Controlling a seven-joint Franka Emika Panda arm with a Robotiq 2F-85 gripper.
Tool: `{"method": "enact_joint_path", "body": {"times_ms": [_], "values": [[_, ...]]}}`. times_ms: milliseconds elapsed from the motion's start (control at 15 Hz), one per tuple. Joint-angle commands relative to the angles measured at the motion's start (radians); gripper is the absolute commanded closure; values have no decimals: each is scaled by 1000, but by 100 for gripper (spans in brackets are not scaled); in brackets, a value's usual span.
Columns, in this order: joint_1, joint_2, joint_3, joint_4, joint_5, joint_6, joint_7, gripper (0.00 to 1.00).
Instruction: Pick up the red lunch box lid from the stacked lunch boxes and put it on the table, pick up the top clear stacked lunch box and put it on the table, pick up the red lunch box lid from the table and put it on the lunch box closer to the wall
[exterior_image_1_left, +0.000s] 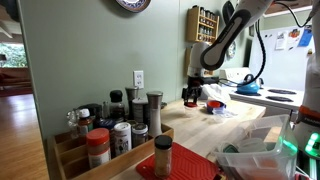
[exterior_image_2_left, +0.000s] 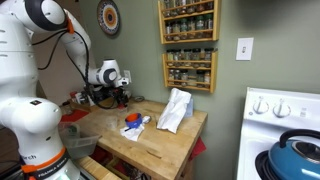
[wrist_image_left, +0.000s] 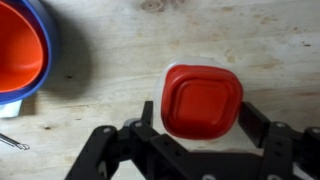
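Lid (wrist_image_left: 202, 100): flat, red, square, rounded corners.

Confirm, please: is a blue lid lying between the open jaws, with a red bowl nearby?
Not quite: the wrist view shows the lid is red, not blue. It does lie between the open jaws, the red bowl nearby.

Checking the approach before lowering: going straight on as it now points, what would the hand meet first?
Most likely the red lid, which lies centred between the open fingers of the hand in the wrist view; the gap above it is unclear.
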Motion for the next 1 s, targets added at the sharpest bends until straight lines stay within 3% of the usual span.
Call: {"method": "enact_joint_path", "body": {"times_ms": [0,267,467,733,933], "values": [[3,0,-2,-12,-6,15,13,0],[2,-6,-2,-12,-2,9,11,0],[-13,-44,27,-11,100,-50,-75,0],[-7,-162,36,-3,139,-193,-117,0],[-10,-252,39,20,65,-313,-74,0]]}}
